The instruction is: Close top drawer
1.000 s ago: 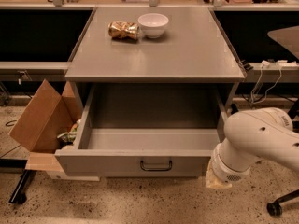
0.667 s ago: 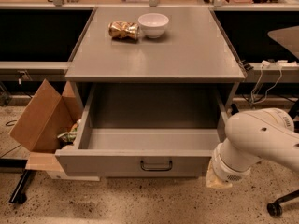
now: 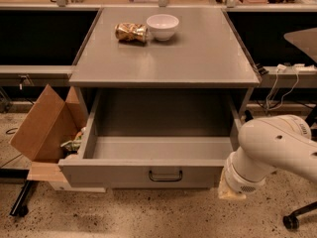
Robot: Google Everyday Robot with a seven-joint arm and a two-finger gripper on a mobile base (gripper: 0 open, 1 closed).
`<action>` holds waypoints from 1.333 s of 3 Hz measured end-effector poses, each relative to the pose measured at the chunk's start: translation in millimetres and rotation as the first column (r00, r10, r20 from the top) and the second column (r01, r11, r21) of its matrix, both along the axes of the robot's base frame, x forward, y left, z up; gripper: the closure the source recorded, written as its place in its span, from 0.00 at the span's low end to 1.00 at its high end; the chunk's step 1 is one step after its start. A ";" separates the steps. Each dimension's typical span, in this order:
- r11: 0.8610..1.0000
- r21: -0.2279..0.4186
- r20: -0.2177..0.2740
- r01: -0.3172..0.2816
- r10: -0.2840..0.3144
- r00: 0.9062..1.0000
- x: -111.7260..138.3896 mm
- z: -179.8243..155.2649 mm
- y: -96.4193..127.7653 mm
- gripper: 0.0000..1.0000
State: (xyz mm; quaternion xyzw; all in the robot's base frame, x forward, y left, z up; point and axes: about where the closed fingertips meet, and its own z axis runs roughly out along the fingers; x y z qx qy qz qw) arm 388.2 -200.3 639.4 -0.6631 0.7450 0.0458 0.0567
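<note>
The top drawer (image 3: 148,172) is a wide grey metal drawer and stands pulled far out of the grey cabinet (image 3: 168,58). It is empty inside. Its plain front carries a small dark loop handle (image 3: 165,175) at centre. My white arm (image 3: 270,150) comes in from the right and bends down beside the drawer's front right corner. The gripper (image 3: 231,192) sits at the arm's lower end, by that corner at about the drawer's height. Only a tan bit of it shows past the wrist. No lower drawers show.
On the cabinet top lie a crumpled can and a white bowl (image 3: 162,26). An open cardboard box (image 3: 47,125) with litter leans against the drawer's left side. A chair base (image 3: 297,217) stands at the lower right. The floor is speckled.
</note>
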 end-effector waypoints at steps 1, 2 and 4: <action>1.000 0.015 0.059 -0.013 0.012 0.998 24.3 1.0 -8.3 0.05; 1.000 0.015 0.059 -0.013 0.012 0.998 23.6 1.0 -8.5 0.00; 0.994 0.047 0.180 -0.099 0.089 0.980 106.8 14.9 -14.9 0.32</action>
